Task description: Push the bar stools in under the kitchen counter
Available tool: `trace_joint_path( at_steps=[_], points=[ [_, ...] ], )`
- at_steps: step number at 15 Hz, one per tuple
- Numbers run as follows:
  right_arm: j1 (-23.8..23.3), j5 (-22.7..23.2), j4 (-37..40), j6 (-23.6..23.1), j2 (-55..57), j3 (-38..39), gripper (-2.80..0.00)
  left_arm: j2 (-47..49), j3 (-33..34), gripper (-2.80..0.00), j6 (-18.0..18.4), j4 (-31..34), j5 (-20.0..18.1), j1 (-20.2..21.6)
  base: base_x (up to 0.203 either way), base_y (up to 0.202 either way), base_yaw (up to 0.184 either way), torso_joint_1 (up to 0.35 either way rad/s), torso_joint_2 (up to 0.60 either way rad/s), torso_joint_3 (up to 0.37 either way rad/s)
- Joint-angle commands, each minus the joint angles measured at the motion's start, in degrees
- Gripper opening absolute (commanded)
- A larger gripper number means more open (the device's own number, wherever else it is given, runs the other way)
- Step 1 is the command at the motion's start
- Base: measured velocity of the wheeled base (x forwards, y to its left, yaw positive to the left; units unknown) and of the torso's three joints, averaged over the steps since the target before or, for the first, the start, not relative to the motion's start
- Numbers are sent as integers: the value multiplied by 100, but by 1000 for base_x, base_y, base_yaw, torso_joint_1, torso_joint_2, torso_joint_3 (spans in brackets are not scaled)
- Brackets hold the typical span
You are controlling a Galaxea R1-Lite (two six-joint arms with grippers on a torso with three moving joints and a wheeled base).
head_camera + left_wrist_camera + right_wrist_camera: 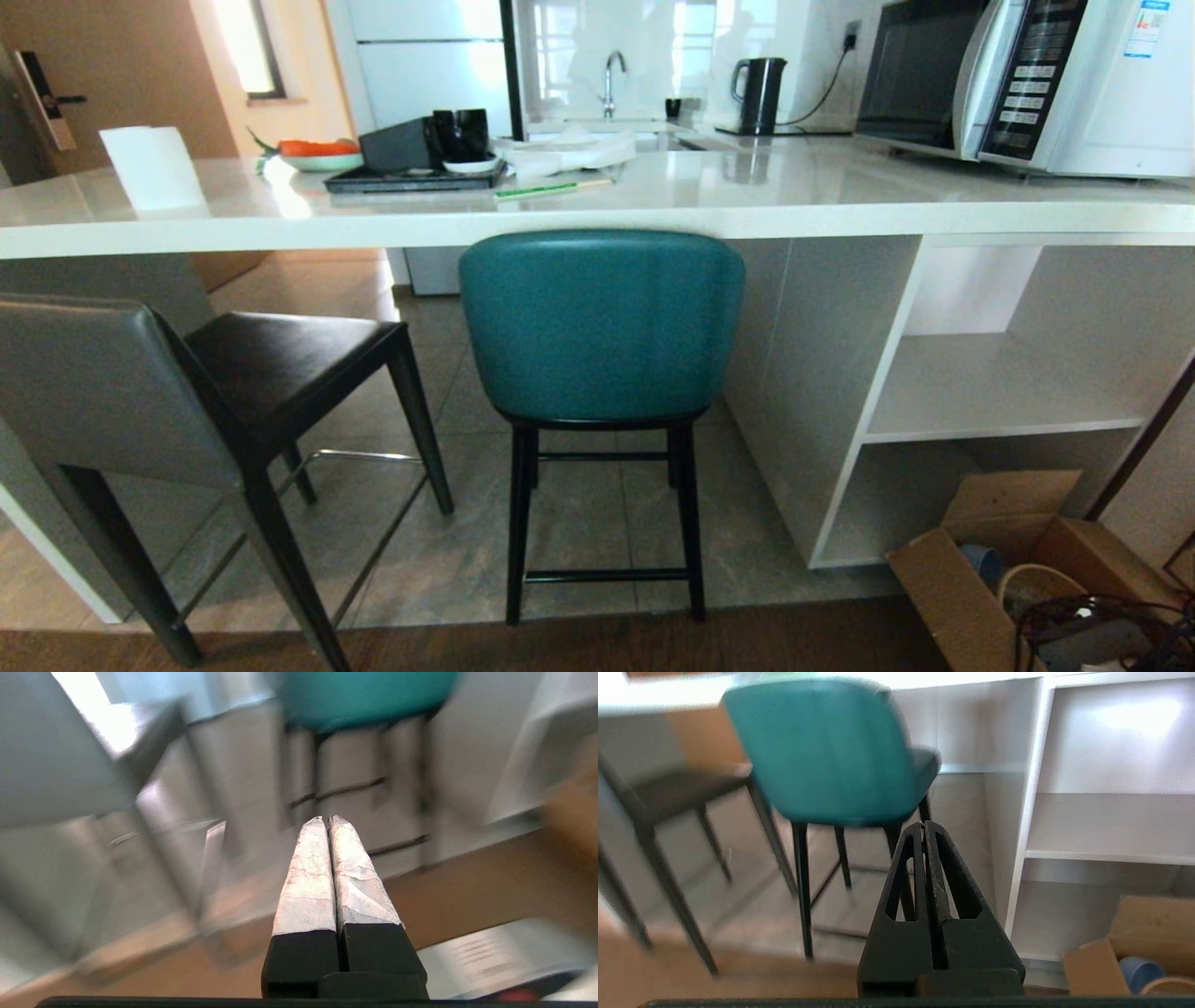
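The teal bar stool point(600, 327) stands at the middle of the white kitchen counter point(597, 219), its back against the slab's front edge and its black legs on the tiles. The grey-backed bar stool point(103, 401) with a dark seat stands at the left, turned at an angle, its back well out from the counter. Neither arm shows in the head view. My left gripper point(326, 819) is shut and empty, low and short of the teal stool point(364, 695). My right gripper point(923, 824) is also shut and empty, a little back from the teal stool point(826, 751).
White open shelving point(990, 392) fills the counter's right end. An open cardboard box point(1018, 560) with odds and ends lies on the floor in front of it. A microwave point(1027, 84), a kettle point(761, 93) and a tray point(411, 177) sit on top.
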Motion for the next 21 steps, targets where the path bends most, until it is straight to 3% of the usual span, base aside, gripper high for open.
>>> trace_joint_path(
  at_steps=[1, 3, 5, 7, 9, 11, 14, 17, 21],
  points=[
    [56, -8, 9, -68, -383, 338, -280, -319, 257, -280, 511, 104, 417, 0, 0, 0, 0, 0, 0, 0],
    [71, -319, 18, -104, -684, 707, -280, -312, 491, -280, 786, 121, 1017, -7, 0, 0, 0, 0, 0, 0],
    [74, -608, 71, -143, -957, 950, -280, -311, 706, -280, 558, 109, 1494, -11, 0, 0, 0, 0, 0, 0],
    [81, -946, 145, -853, -1139, 1353, -280, -311, 786, -280, 500, -21, 1416, 1, 0, 0, 0, 0, 0, 0],
    [83, -1319, -166, -1175, -1141, 1681, -280, -311, 906, -280, 425, -41, 1293, 0, 0, 0, 0, 0, 0, 0],
    [83, -1503, 95, -1167, -1140, 1713, -280, -311, 917, -280, 152, -49, 1159, -6, 0, 0, 0, 0, 0, 0],
    [83, -1578, 276, -1161, -1135, 1710, -280, -311, 917, -280, -315, -44, 1301, -7, 0, 0, 0, 0, 0, 0],
    [83, -1571, 267, -1131, -1141, 1710, -280, -311, 939, -280, -262, -63, 1334, 1, 0, 0, 0, 0, 0, 0],
    [83, -1589, 276, -1070, -1144, 1710, -280, -315, 1304, -280, 32, -1067, 1461, 2, 0, 0, 0, 0, 0, 0]
  ],
)
